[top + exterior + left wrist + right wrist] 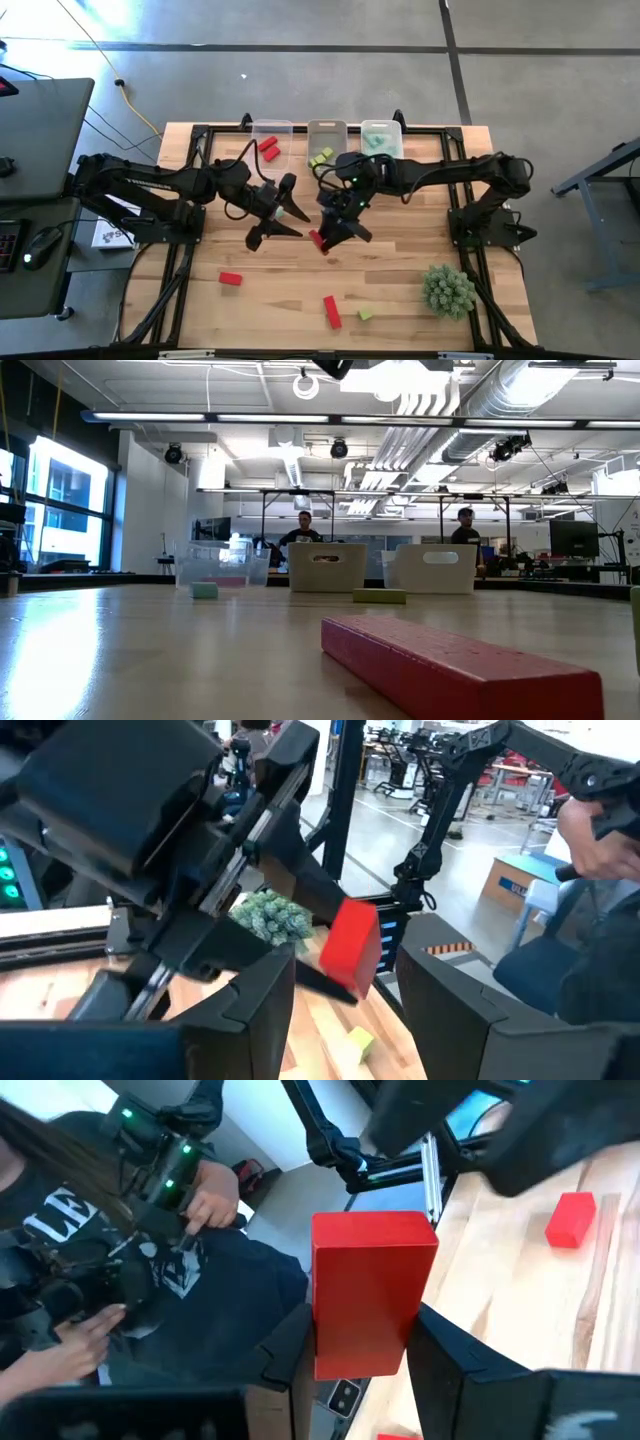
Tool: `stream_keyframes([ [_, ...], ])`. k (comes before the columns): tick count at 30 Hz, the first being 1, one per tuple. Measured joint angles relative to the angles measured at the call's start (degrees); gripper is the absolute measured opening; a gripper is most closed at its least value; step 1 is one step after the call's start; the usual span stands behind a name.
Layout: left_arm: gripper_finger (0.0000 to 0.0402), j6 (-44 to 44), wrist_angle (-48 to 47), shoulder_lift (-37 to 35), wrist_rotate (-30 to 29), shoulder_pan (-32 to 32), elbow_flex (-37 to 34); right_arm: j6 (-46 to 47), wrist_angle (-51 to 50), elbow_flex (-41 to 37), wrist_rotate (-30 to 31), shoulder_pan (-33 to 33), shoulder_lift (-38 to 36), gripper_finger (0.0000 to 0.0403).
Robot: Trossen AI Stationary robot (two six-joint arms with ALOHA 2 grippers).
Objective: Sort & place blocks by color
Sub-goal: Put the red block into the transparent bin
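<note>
**Inspector:** Start with the block in hand.

**Assistant:** One red block point(370, 1290), a short bar, is clenched between the fingers of the right gripper point(333, 234) above the middle of the table point(400, 300). The left wrist view shows the same bar held in that gripper.

**Inspector:** Loose blocks on the tabletop, counted?

**Assistant:** Four in the high view: a teal block under the left gripper, a red bar point(231, 279) toward the left front, a red bar point(331, 311) near the front edge, and a small yellow-green cube point(365, 314) just beside that bar.

**Inspector:** The bins?

**Assistant:** Three bins, only the left one clear, in a row at the far edge. The left bin point(285, 128) holds two red blocks, the middle bin point(327, 128) yellow-green pieces, the right bin point(382, 127) teal pieces; those last two counts I cannot tell.

**Inspector:** The other arm?

**Assistant:** The left gripper point(275, 215) hangs just beside the right one, jaws spread, grasping nothing.

**Inspector:** Anything else?

**Assistant:** One spiky green plant point(448, 290) at the right front. Two people stand behind the table in the low view.
</note>
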Motion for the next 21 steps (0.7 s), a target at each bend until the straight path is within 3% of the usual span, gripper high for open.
stream_keyframes([
  [21,0.0165,-1.8,-1.1,0.0,0.6,-0.2,0.0,1.6,9.5,0.0,-0.2,-2.5,2.4,0.0098],
])
